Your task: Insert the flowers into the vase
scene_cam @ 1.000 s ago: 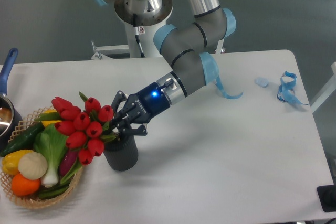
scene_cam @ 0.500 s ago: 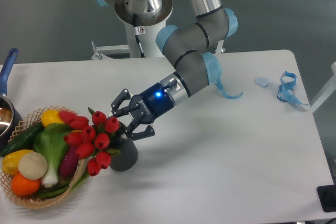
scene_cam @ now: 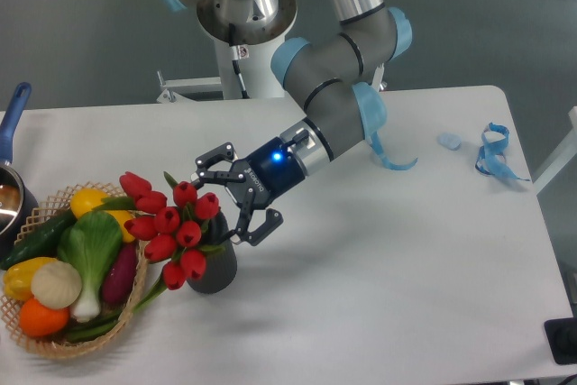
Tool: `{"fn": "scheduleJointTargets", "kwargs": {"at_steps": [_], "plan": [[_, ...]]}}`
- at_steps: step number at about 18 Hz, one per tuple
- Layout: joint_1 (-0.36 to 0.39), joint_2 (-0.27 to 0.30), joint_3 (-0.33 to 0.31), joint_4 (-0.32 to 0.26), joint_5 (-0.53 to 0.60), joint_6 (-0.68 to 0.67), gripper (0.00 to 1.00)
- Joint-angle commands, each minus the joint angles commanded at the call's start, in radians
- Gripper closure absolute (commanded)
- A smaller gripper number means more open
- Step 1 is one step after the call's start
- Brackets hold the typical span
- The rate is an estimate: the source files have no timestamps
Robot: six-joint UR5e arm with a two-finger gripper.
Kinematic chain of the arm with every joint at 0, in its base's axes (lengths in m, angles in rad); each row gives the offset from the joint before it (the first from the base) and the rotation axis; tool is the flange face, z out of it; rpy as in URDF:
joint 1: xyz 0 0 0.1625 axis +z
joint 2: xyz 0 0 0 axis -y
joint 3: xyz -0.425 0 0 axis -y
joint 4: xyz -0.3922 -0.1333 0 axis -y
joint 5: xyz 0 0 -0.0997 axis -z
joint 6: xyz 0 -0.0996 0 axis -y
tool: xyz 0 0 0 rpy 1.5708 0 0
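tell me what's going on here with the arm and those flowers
A single robot arm is putting the flowers into the vase. The red tulip bunch now sits in the dark vase, leaning left toward the wicker basket of toy vegetables. The end effector is open just right of the blooms, its fingers spread and not holding anything.

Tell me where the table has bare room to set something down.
The widest free patch runs right of the vase and gripper, across the table front and middle, up to the blue straps at the far right. The back left strip behind the basket is bare too. The front left, around the basket, flowers and vase, is crowded.
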Motion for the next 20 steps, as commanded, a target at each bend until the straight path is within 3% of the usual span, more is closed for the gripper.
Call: {"fn": "scheduleJointTargets", "kwargs": {"at_steps": [5, 11, 13, 17, 20], "plan": [[0.075, 0.080, 0.020, -0.002, 0.201, -0.002, 0.00], [0.181, 0.190, 0.098, -0.018, 0.540, -0.011, 0.00], [0.209, 0.201, 0.138, -0.029, 0.591, -0.012, 0.00], [0.233, 0.264, 0.183, -0.135, 0.840, 0.015, 0.00], [0.249, 0.295, 0.221, -0.239, 0.977, 0.191, 0.00]]}}
